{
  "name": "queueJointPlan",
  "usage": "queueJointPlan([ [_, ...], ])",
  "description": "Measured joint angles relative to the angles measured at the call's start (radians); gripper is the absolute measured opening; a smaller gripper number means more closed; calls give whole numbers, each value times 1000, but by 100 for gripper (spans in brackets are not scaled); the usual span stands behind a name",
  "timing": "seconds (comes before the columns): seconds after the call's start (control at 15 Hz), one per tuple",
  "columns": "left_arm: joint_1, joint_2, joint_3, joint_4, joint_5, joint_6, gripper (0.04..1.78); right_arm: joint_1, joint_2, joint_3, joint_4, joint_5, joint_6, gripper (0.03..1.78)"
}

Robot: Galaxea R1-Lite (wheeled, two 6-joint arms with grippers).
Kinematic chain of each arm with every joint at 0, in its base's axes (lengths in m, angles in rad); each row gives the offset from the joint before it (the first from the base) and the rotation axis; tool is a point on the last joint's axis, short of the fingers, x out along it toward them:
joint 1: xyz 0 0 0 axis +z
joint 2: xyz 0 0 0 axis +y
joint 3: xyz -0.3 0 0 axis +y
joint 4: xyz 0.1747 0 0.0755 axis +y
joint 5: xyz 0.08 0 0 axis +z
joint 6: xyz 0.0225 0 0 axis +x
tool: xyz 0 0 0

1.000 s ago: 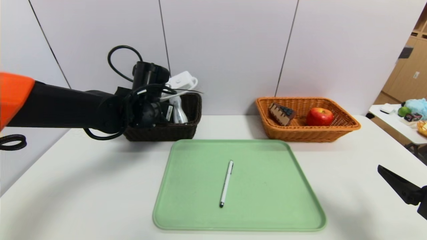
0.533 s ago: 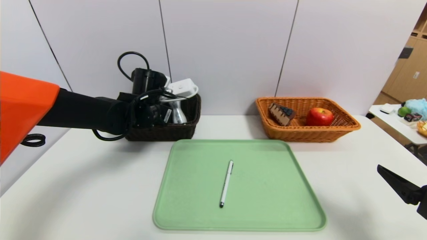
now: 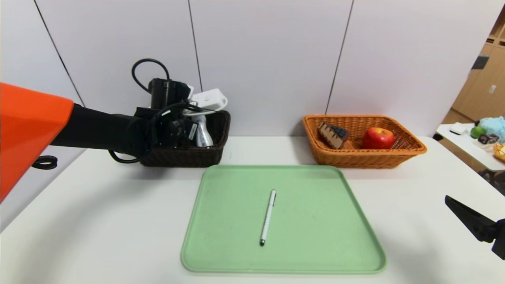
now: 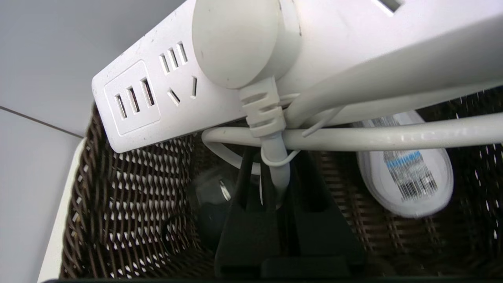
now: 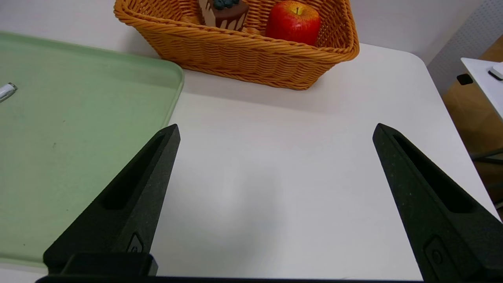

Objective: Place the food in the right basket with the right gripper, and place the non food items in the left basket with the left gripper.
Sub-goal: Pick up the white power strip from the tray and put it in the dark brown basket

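My left gripper reaches into the dark brown left basket. In the left wrist view it is shut on the white cable of a white power strip. The strip lies across the basket's back rim. A white and silver pen lies on the green tray. The orange right basket holds a red apple and a chocolate cake slice. My right gripper is open and empty over the table's right front.
A white bottle lies in the dark basket beside the cable. The tray's edge and the orange basket lie ahead of the right gripper. A side table with clutter stands at the far right.
The left arm has shifted left and slightly down with the power strip. The dark basket has slid a little to the left with it. The right arm has not moved.
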Motion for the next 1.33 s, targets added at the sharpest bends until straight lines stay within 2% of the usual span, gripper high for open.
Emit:
queueJointPlan([
  [0.47, -1, -6, -21, 4, -2, 5, 13, 0, 1, 1, 0, 0, 0, 169],
  [0.67, -1, -53, 13, 68, -2, 26, 18, 0, 1, 1, 0, 0, 0, 169],
  [0.8, 0, -82, 29, 116, -1, 21, 52, 0, 1, 0, 0, 0, 0, 169],
  [1.0, 9, -105, 50, 113, -1, 18, 90, 0, 0, 0, -1, 0, 1, 169],
  [1.33, -18, -177, 38, 115, -26, 19, 129, 0, -2, 0, -1, 0, -1, 169],
])
